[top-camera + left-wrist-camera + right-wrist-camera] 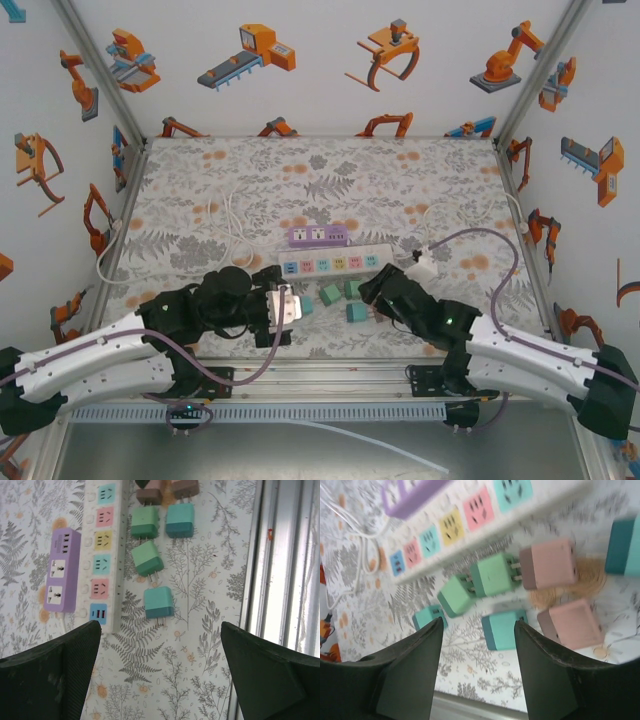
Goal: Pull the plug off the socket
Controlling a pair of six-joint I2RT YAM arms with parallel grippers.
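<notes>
A white power strip (335, 263) with coloured sockets lies across the table, and the sockets that show in both wrist views are empty. Several loose block plugs lie in front of it: green (147, 558), teal (159, 602) and pink (550, 565) ones. My left gripper (290, 308) hangs open above bare cloth just short of the teal plug, its jaws wide apart (160, 680). Open too, my right gripper (368, 292) hovers over the plugs, with another teal plug (504, 629) lying beyond the gap between its fingertips (479, 625).
A purple power strip (318, 235) lies behind the white one, with a white cable (235, 225) looping to the left. My right arm's white camera mount and lilac cable (422, 265) sit at the strip's right end. A metal rail (280, 580) runs along the table's near edge.
</notes>
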